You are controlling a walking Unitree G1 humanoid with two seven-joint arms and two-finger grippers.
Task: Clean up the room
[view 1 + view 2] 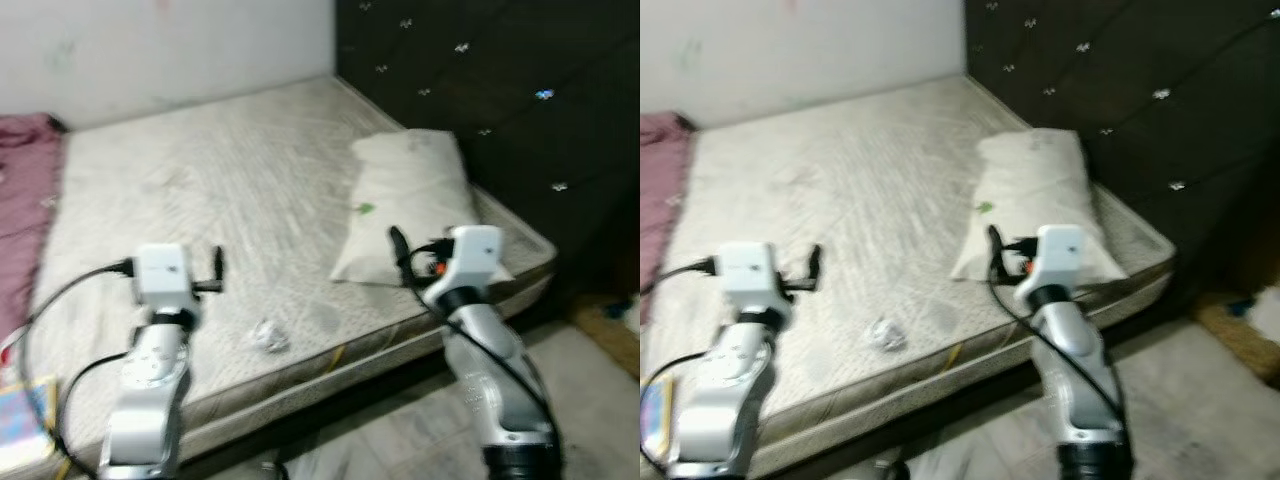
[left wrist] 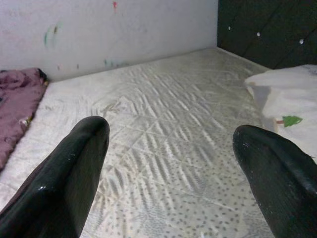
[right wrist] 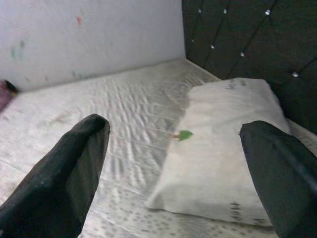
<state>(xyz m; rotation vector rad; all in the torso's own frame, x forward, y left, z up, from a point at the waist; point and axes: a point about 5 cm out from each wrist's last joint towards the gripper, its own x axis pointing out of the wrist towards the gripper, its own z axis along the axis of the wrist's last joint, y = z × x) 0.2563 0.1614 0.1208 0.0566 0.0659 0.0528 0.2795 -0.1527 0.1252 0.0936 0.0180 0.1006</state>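
Both arms are raised over the near edge of the mattress [image 1: 230, 170], left pincer [image 1: 217, 272] and right pincer [image 1: 398, 255] each spread wide and empty (apparently readied for pickup), since a crumpled wad of paper [image 1: 270, 336] lies between them, with the pillow [image 1: 415, 200] by the headboard [image 1: 500, 90].

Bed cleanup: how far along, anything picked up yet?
Nothing looks done. The crumpled paper lies on the mattress near its front edge, and the small green mark is printed on the pillow. Both pincers are open and empty: left pincer above the mattress, right pincer at the pillow's near end. The pickup remains.
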